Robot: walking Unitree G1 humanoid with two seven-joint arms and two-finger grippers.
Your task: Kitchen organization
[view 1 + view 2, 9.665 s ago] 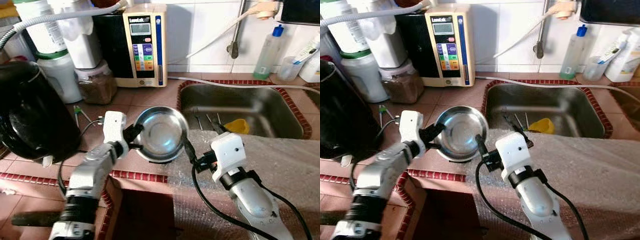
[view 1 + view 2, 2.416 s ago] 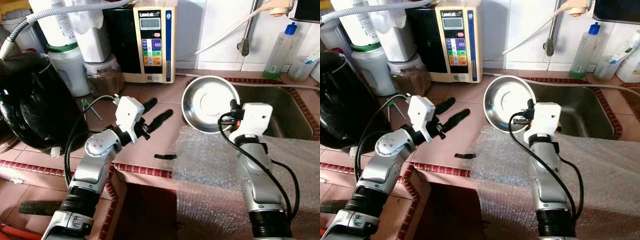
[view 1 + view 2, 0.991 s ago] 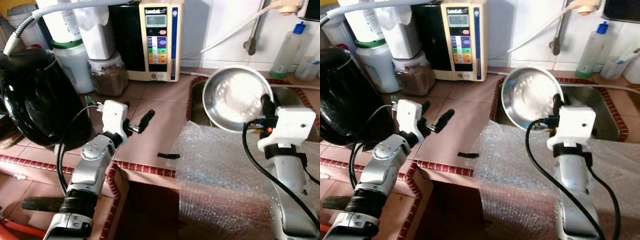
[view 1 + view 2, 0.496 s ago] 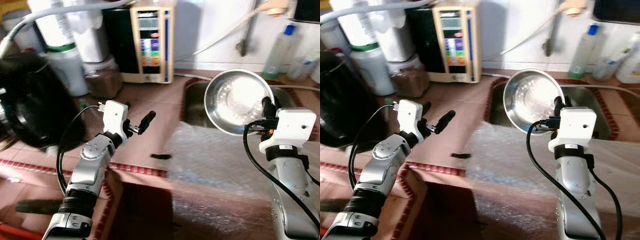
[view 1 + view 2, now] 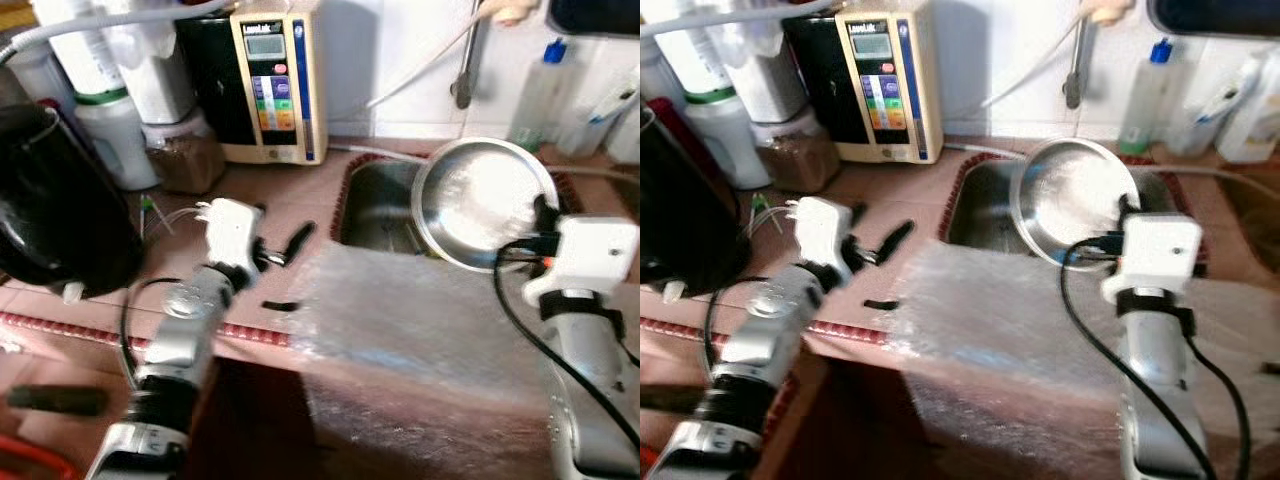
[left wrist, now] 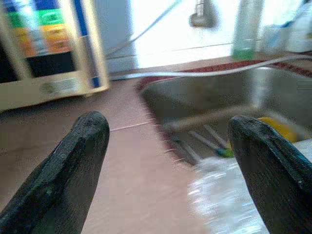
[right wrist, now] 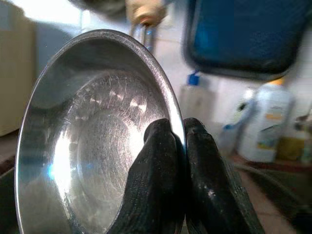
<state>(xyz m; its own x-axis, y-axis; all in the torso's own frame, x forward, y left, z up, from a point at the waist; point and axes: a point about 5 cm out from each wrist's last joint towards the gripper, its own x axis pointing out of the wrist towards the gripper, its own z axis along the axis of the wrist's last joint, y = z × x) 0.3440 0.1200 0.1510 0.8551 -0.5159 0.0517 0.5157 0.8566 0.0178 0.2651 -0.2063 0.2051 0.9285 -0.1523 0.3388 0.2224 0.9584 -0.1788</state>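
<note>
A shiny steel bowl [image 5: 485, 200] is held tilted on its edge above the near rim of the steel sink [image 5: 385, 210]. My right gripper [image 5: 545, 215] is shut on the bowl's rim, and in the right wrist view its fingers [image 7: 161, 161] pinch the rim of the bowl [image 7: 92, 141] from both sides. My left gripper [image 5: 283, 228] hovers open and holds nothing over the tiled counter, left of the sink. The left wrist view looks between its fingertips [image 6: 85, 146] toward the sink, where cutlery and something yellow [image 6: 275, 129] lie.
Bubble wrap [image 5: 400, 310] covers the counter's front edge by the sink. A small black piece [image 5: 280, 305] lies on the tiles. A big black pot [image 5: 55, 200], jars [image 5: 185, 160] and a water ioniser [image 5: 265, 80] stand at the back left. Bottles [image 5: 540, 90] line the wall behind the sink.
The left gripper has let go of the bowl and the right one has carried it from the counter to above the sink. The camera has shifted right in the last second.
</note>
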